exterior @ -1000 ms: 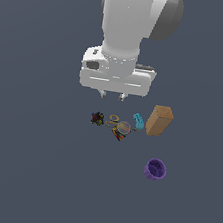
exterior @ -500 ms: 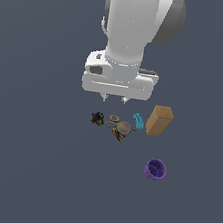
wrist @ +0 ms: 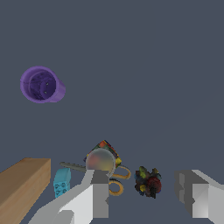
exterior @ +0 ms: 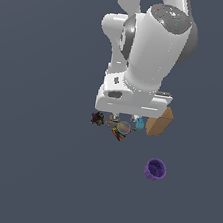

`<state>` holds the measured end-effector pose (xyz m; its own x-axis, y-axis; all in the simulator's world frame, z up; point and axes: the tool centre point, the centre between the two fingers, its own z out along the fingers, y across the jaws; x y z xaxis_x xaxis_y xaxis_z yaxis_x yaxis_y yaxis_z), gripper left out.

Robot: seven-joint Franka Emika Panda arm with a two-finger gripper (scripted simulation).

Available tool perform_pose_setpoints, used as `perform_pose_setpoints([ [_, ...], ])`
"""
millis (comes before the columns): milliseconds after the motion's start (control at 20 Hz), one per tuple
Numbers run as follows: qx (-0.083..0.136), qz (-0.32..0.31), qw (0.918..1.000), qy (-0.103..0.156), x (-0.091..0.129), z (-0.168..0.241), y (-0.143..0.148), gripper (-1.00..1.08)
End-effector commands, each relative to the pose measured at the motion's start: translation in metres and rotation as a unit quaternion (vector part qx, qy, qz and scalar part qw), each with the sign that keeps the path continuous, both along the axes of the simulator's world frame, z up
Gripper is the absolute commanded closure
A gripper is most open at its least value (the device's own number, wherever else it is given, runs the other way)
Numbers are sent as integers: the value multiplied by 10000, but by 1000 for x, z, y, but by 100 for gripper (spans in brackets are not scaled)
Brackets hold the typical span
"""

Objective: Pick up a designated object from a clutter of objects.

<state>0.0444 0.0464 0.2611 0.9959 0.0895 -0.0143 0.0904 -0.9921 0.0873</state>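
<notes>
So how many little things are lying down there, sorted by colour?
Purple: 1, the cup
Tan: 1, the box
Light blue: 1, the curved piece
Orange: 1, the pair of scissors
Multicoloured: 2, the patterned block and the dark toy
Clear: 1, the ball
Total: 7

No writing, label, brand mark or number can be read anywhere. The tan box (exterior: 160, 122) has plain faces, the purple cup (wrist: 41, 85) beside it is unmarked, and the arm's white casing (exterior: 153, 49) carries no readable lettering.
</notes>
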Motion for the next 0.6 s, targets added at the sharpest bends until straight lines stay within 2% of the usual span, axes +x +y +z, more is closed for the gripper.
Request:
perform_pose_setpoints([
  [0, -88, 162, 9998, -30, 13, -14, 19, -20],
  [550, -398, 964, 9943, -231, 60, -94, 120, -20],
])
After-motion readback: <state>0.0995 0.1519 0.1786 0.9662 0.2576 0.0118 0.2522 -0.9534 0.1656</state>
